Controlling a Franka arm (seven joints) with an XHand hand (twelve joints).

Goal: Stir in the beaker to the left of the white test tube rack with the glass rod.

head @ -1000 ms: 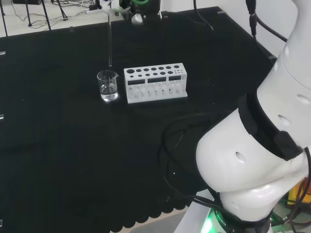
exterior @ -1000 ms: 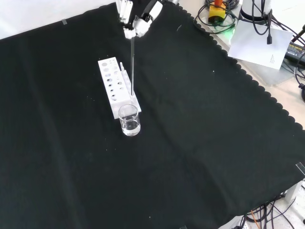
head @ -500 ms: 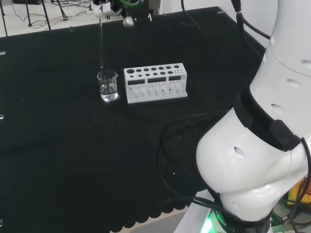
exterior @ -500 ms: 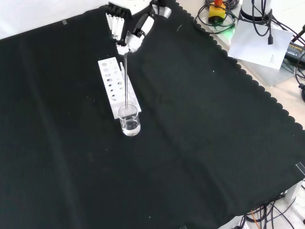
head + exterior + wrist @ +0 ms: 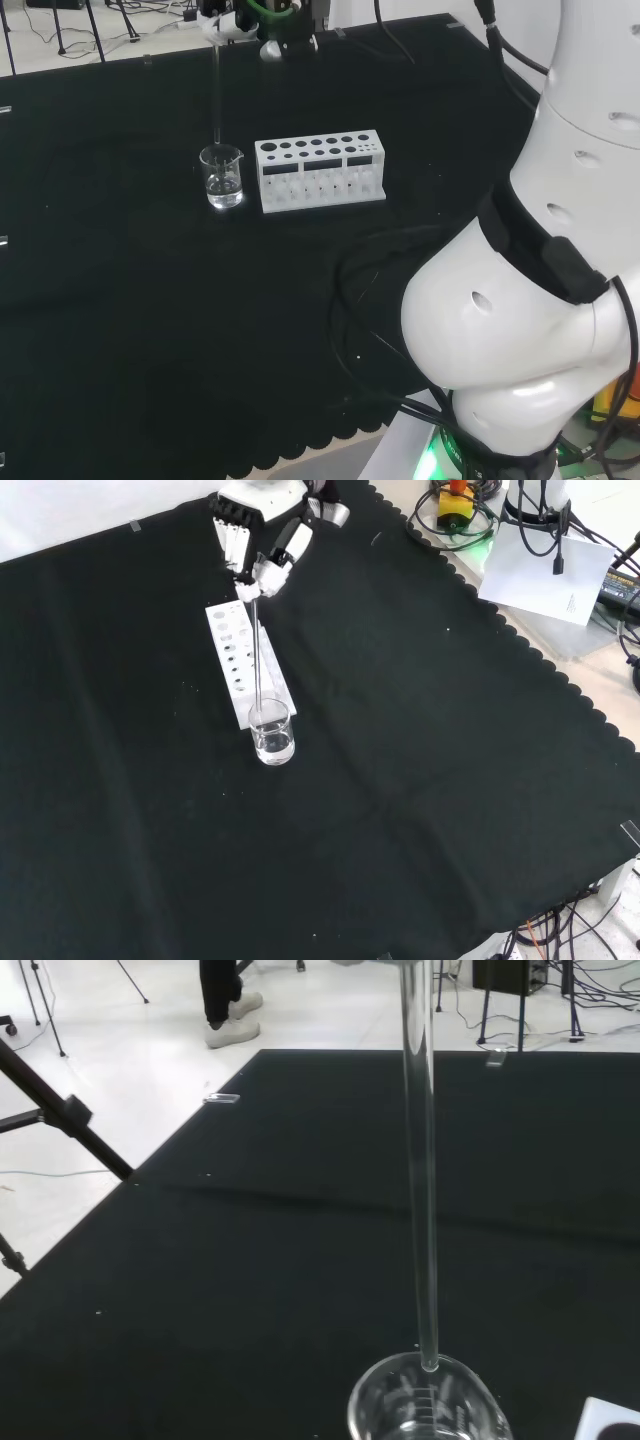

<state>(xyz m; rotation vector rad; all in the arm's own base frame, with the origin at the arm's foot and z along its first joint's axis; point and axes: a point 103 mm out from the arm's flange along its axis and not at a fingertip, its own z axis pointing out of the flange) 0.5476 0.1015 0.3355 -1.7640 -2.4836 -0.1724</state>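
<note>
A small clear beaker (image 5: pixel 222 177) (image 5: pixel 272 732) (image 5: pixel 428 1406) with a little clear liquid stands on the black cloth, right beside one end of the white test tube rack (image 5: pixel 320 170) (image 5: pixel 243 657). The hand (image 5: pixel 257 542) (image 5: pixel 232 14) is shut on the top of a long glass rod (image 5: pixel 215 95) (image 5: pixel 258 650) (image 5: pixel 420 1180), which hangs nearly upright. In the wrist view the rod's lower tip is at the beaker's rim, above the liquid.
The arm's big white links (image 5: pixel 540 280) stand at the head view's right. Cables, a paper sheet (image 5: pixel 545 565) and gear lie off the cloth's far right edge in the front view. Tripod legs (image 5: pixel 60 1120) stand on the floor beyond the cloth.
The hand with the rod has moved left in the front view, bringing the rod's tip from beside the rack to the beaker's mouth. Beaker and rack have stayed put.
</note>
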